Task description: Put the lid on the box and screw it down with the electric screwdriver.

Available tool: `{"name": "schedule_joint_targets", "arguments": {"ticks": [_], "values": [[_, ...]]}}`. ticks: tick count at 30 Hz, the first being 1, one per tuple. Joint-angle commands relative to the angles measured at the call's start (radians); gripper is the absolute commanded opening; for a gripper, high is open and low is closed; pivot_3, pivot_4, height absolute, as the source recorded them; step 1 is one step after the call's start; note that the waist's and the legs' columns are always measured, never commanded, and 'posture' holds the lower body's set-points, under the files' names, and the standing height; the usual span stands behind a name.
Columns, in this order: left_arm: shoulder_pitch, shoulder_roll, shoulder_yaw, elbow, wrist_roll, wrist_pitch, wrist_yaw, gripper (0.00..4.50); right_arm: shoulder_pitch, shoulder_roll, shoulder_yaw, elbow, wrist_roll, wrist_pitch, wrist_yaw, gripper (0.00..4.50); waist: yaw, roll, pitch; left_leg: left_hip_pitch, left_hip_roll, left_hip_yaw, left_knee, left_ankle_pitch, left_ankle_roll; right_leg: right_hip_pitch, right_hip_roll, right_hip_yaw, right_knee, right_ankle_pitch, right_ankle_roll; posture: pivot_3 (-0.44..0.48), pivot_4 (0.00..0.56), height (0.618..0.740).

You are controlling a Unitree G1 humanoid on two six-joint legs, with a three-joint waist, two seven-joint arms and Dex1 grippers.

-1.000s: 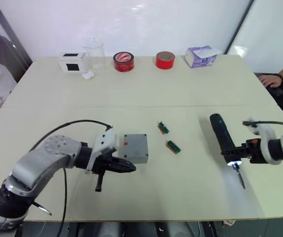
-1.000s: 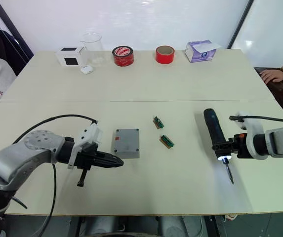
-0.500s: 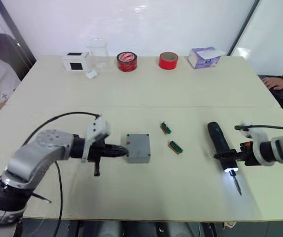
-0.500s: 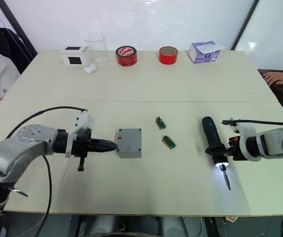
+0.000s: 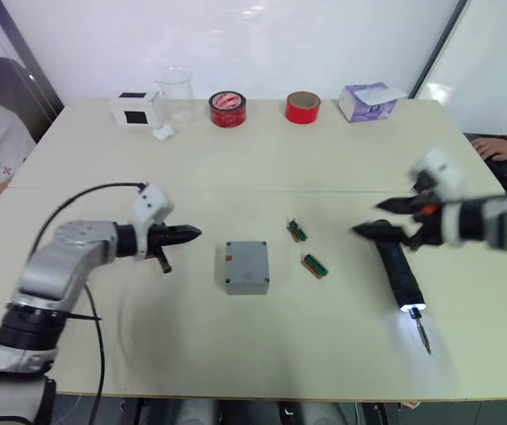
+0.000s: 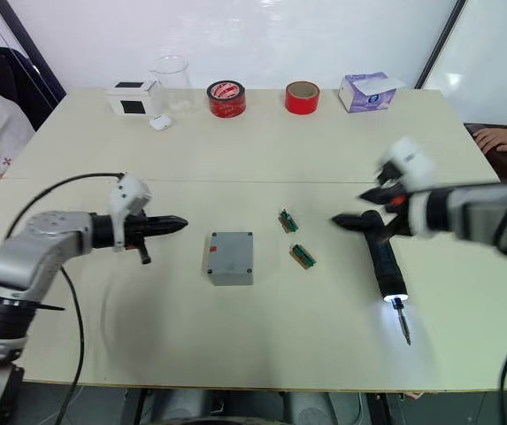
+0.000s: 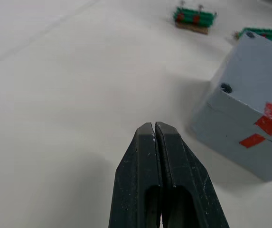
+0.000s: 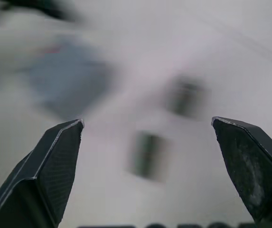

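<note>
While the gray box [image 6: 230,258] sits closed near the middle of the table [image 6: 262,150], its lid [image 7: 264,66] seated on top with red marks on the side facing the left arm, the left gripper [image 6: 175,223] hovers just beside it, apart from it, both black fingers pressed together. The electric screwdriver [image 6: 381,259] lies flat on the table to the robot's right, tip light glowing, bit pointing toward the near edge. The right gripper [image 6: 359,208] hangs above the screwdriver's rear end, fingers spread wide, holding nothing. Two small green circuit boards [image 6: 293,237] lie between box and screwdriver. Along the far edge stand two red tape rolls [image 6: 263,96].
</note>
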Motion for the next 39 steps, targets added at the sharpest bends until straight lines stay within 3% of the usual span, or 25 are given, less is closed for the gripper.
{"name": "schedule_joint_targets", "arguments": {"ticks": [1,10,16,23,28,32,39], "values": [[0.019,0.0,-0.029,-0.093,0.008,0.018,-0.001,0.0,0.057,0.014,0.088,-0.122,-0.085,-0.062,0.016,4.48,0.0,0.0,0.0,-0.002,0.0,0.0,0.001,0.0,0.0,-0.002,-0.001,0.0,0.001,0.0,0.0,0.0,0.15,0.74],[0.04,0.014,-0.097,-0.136,0.04,0.027,-0.032,0.0,0.033,0.212,0.302,-0.085,-0.239,-0.087,-0.041,4.48,-0.002,0.0,0.0,-0.002,-0.005,0.0,0.002,0.002,-0.004,-0.002,-0.006,-0.001,0.002,0.0,0.0,0.0,0.15,0.74],[-0.003,-0.013,-0.118,-0.094,0.069,0.0,-0.045,0.0,0.008,0.287,0.352,-0.043,-0.291,-0.091,-0.019,4.48,0.0,-0.001,-0.001,-0.002,-0.006,0.0,0.002,0.002,-0.004,-0.001,-0.007,-0.002,0.003,0.0,0.0,0.0,0.15,0.74],[-0.094,-0.096,-0.147,0.045,0.149,-0.079,-0.031,0.0,0.019,0.31,0.345,-0.072,-0.277,-0.054,0.004,4.48,0.0,-0.001,-0.001,-0.001,-0.007,-0.001,0.002,0.002,-0.004,0.0,-0.007,-0.003,0.003,0.001,0.001,0.0,0.15,0.74],[-0.067,-0.018,-0.13,0.052,0.198,-0.101,-0.064,0.0,0.007,0.233,0.282,-0.084,-0.304,-0.067,0.038,4.48,-0.005,-0.001,-0.001,0.0,-0.007,-0.001,0.002,0.002,-0.004,0.0,-0.007,-0.003,0.005,0.001,0.001,0.0,0.15,0.74],[0.0,0.076,-0.121,-0.03,0.165,-0.068,-0.139,0.0,-0.017,0.155,0.294,-0.027,-0.409,-0.15,0.068,4.48,-0.005,-0.001,-0.001,0.002,-0.007,-0.001,0.002,0.002,-0.004,0.0,-0.007,-0.003,0.006,0.001,0.001,0.0,0.15,0.74],[0.084,0.108,-0.117,-0.16,0.099,0.014,-0.177,0.0,-0.065,0.208,0.37,0.12,-0.548,-0.288,0.11,4.48,-0.001,-0.002,-0.001,0.004,-0.007,-0.001,0.002,0.002,-0.004,0.003,-0.008,-0.003,0.005,0.001,0.001,0.0,0.15,0.74]]}}
